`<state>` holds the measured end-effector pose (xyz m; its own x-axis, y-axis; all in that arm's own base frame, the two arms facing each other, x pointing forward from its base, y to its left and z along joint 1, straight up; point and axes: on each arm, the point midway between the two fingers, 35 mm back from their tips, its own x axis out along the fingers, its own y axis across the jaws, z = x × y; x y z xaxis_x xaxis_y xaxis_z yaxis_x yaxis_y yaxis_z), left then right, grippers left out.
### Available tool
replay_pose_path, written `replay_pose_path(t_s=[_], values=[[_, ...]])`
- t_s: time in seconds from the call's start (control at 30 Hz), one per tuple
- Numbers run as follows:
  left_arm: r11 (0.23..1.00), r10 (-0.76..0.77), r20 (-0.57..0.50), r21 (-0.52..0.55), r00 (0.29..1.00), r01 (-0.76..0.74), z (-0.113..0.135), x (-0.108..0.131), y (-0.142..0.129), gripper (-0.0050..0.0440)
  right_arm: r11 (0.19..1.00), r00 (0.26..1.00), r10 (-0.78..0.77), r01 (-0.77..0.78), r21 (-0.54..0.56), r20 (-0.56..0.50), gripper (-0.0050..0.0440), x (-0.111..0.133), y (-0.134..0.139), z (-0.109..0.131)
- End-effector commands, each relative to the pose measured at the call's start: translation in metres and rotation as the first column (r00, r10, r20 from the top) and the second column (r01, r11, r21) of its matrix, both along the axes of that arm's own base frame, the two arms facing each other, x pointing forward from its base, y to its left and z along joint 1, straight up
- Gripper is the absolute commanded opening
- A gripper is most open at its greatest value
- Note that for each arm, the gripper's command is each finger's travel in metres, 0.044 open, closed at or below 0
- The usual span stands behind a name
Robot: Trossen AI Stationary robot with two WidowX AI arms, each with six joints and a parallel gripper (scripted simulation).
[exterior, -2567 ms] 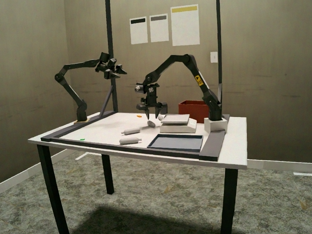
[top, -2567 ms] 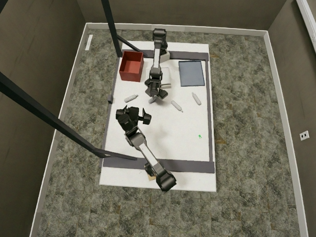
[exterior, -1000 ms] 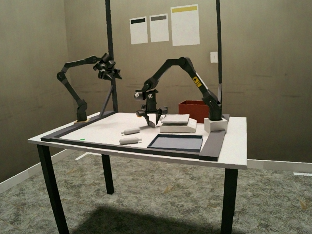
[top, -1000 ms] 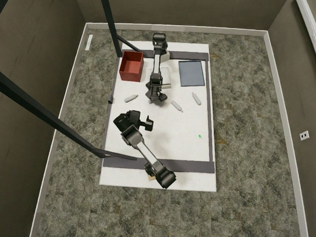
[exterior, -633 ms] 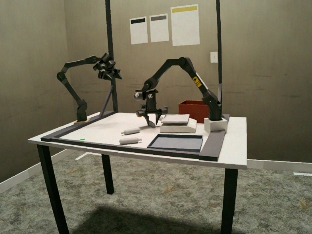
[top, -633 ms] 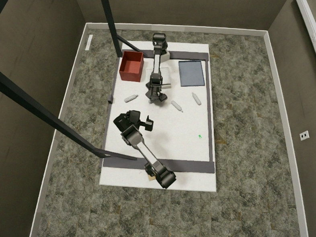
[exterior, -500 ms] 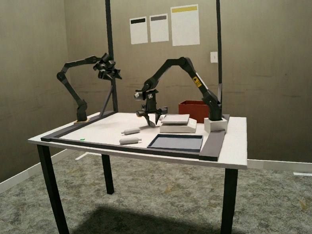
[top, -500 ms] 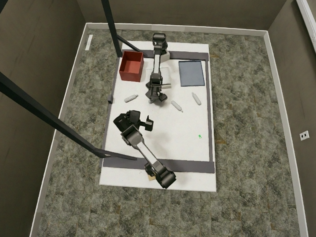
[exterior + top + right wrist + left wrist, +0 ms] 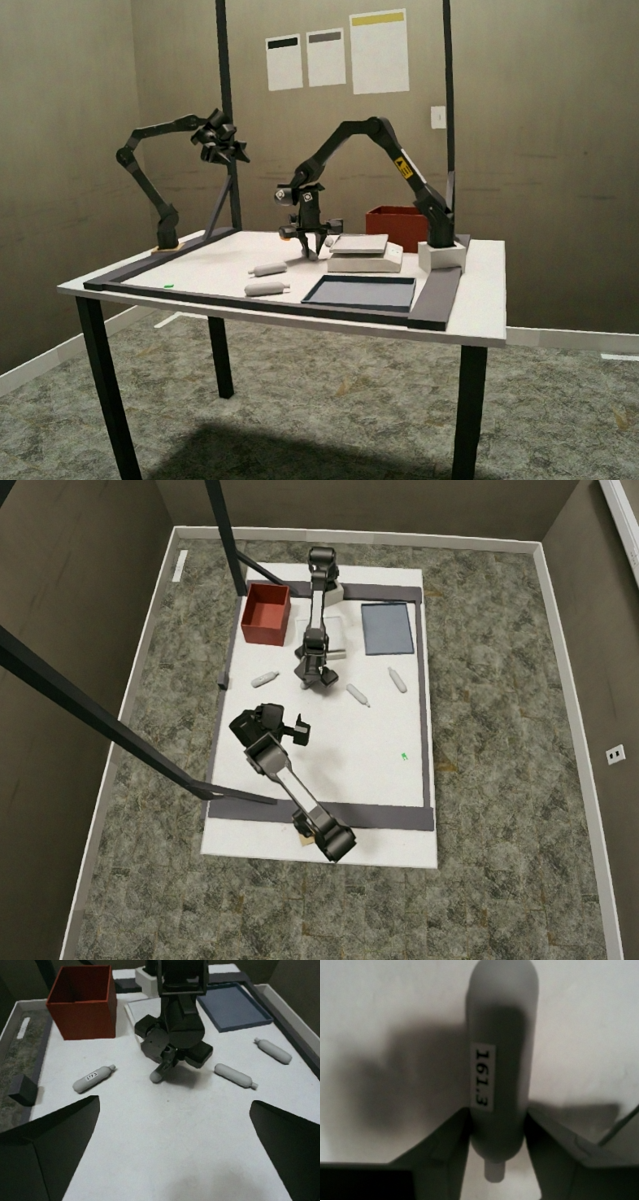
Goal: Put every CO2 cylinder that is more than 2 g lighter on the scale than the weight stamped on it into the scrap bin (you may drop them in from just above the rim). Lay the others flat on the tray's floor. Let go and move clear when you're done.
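My left gripper (image 9: 497,1115) (image 9: 312,251) is shut on a grey CO2 cylinder (image 9: 501,1066) (image 9: 156,1077) near its neck end. Its label reads 161.3; the cylinder lies at table level in front of the scale (image 9: 361,264). Another cylinder (image 9: 264,679) (image 9: 92,1079) lies nearer the bin, its label too small to read surely. Two more cylinders, one (image 9: 357,695) (image 9: 270,268) (image 9: 235,1075) near the middle and one (image 9: 397,679) (image 9: 267,289) (image 9: 274,1051) near the tray, show no label. My right gripper (image 9: 175,1104) is open and empty, raised above the table.
The red scrap bin (image 9: 264,635) (image 9: 394,222) (image 9: 88,1021) and the blue tray (image 9: 387,630) (image 9: 366,293) (image 9: 234,1007) stand on either side of the left arm and scale; both show no cylinder inside. A small green piece (image 9: 404,756) (image 9: 168,285) lies near the table's edge.
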<state>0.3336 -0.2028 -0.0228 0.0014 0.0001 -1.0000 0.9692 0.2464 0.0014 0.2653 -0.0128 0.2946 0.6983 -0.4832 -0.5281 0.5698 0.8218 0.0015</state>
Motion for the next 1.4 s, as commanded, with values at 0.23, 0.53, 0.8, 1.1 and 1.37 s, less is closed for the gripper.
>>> replay_pose_path(t_s=[0.23, 0.53, 0.8, 1.1, 1.37], values=[[1.000, 0.001, 0.043, -0.027, 0.999, 0.000, 0.045, 0.008, -0.005, 0.0000, 1.000, 1.000, 0.001, -0.001, 0.005, 0.015, 0.0440, -0.001, 0.000, 0.005], [1.000, 0.001, 0.030, -0.019, 1.000, 0.000, 0.064, 0.007, -0.004, -0.0003, 1.000, 1.000, 0.001, -0.001, 0.005, 0.015, 0.0440, -0.001, 0.000, 0.005], [1.000, 0.001, 0.018, -0.012, 1.000, -0.001, 0.059, 0.020, -0.007, -0.0035, 1.000, 1.000, 0.001, -0.001, 0.005, 0.015, 0.0440, -0.001, 0.000, 0.005], [0.981, 0.189, 0.045, -0.044, 0.981, -0.187, 0.071, 0.015, -0.012, -0.0050, 1.000, 1.000, 0.001, -0.001, 0.005, 0.015, 0.0440, -0.001, 0.000, 0.005], [0.839, 0.543, 0.035, -0.065, 0.839, -0.541, 0.072, 0.007, -0.011, -0.0050, 1.000, 1.000, 0.001, -0.001, 0.005, 0.015, 0.0440, -0.001, 0.000, 0.005]])
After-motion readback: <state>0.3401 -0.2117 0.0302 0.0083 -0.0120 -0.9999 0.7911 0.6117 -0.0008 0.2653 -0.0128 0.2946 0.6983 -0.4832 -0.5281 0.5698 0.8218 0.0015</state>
